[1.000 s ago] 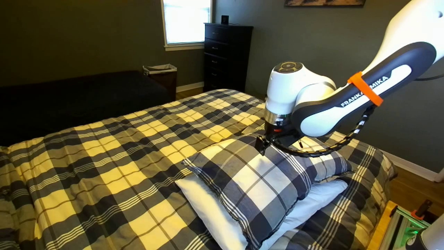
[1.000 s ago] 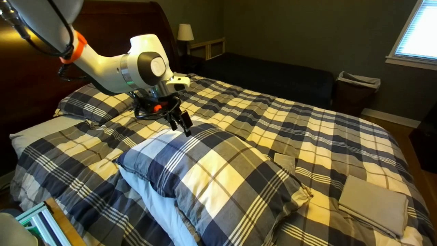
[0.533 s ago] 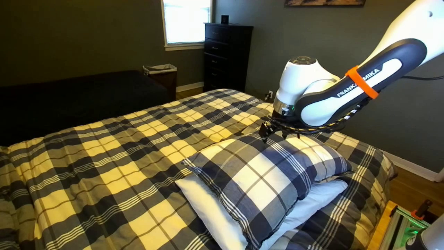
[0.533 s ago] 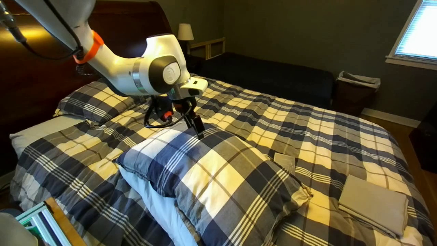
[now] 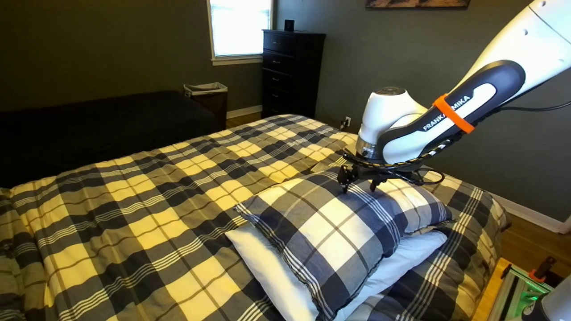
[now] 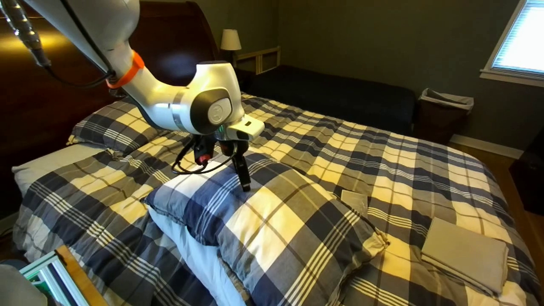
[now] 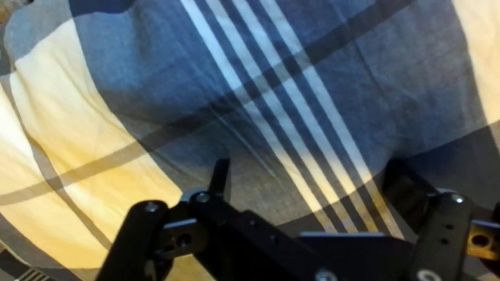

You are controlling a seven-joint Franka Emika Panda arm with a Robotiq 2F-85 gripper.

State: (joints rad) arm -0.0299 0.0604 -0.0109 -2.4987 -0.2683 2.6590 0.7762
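Gripper (image 5: 359,190) pointed down, jaws stood wide apart with nothing held, fingertips touching or just above the plaid pillow (image 5: 332,229), which lay over a white pillow (image 5: 272,267) on the bed (image 5: 147,232).

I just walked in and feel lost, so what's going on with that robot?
A robot arm is poised over a plaid pillow that lies on something white on the bed. Its end effector stands open at the pillow's striped top, gripping nothing; whether it touches the pillow isn't clear. A folded gray cloth lies elsewhere on the bed.
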